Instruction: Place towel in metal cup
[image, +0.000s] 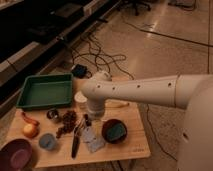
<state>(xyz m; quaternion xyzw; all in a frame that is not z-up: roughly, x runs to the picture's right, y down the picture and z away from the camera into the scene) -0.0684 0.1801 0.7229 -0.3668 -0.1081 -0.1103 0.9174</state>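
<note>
The towel (93, 139), a small pale grey-blue cloth, lies flat on the wooden table (135, 145), front of centre. The metal cup (52, 114), small and shiny, stands to the left behind it, beside a bunch of dark grapes (67, 123). My gripper (87, 120) hangs under the white wrist (95, 106), pointing down, just above the towel's far edge. The arm reaches in from the right and hides the table behind it.
A green tray (45, 91) sits at the back left, a white cup (80, 99) beside the wrist. A dark red bowl with a teal block (115, 131) lies right of the towel. A dark utensil (76, 143), blue-grey cup (47, 141), orange fruit (30, 130) and purple bowl (15, 153) fill the front left.
</note>
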